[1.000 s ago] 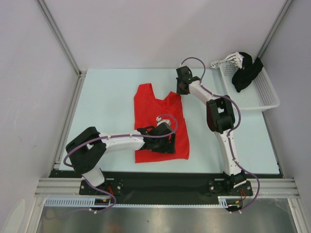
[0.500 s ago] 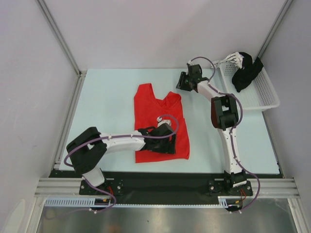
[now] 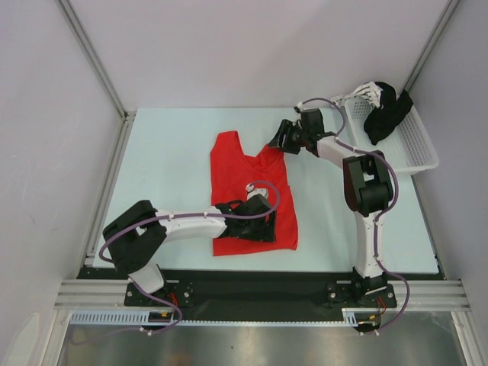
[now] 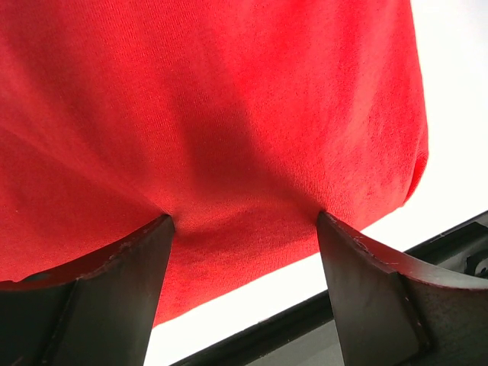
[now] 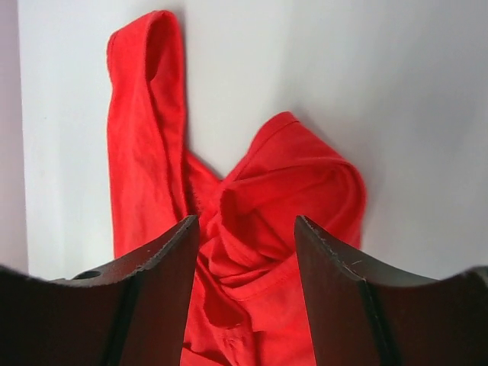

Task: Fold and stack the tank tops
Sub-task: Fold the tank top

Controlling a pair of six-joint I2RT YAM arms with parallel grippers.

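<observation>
**Red tank top on table, both grippers with jaws spread**

The red tank top point(image 3: 242, 179) is thin, matte knit fabric. It lies flat at the centre of the pale table point(image 3: 168, 152) in the top view, hem toward the bottom of the frame. 1 shoulder strap runs straight toward the top of the frame. The other strap is bunched into a rounded, creased fold at the garment's upper right, as the right wrist view shows.

A white plastic mesh basket point(image 3: 415, 152) sits at the upper right and holds a black garment point(image 3: 385, 113).

The left arm lies low, reaching from lower left across to the hem area. The left gripper point(image 4: 244, 219) has its jaws spread, both dark fingertips point(image 4: 156, 232) pressed onto the cloth, which dimples between them.

The right arm rises and bends at the elbow toward the frame centre. The right gripper point(image 5: 245, 221) has its jaws spread over the bunched strap and pinches nothing.
</observation>
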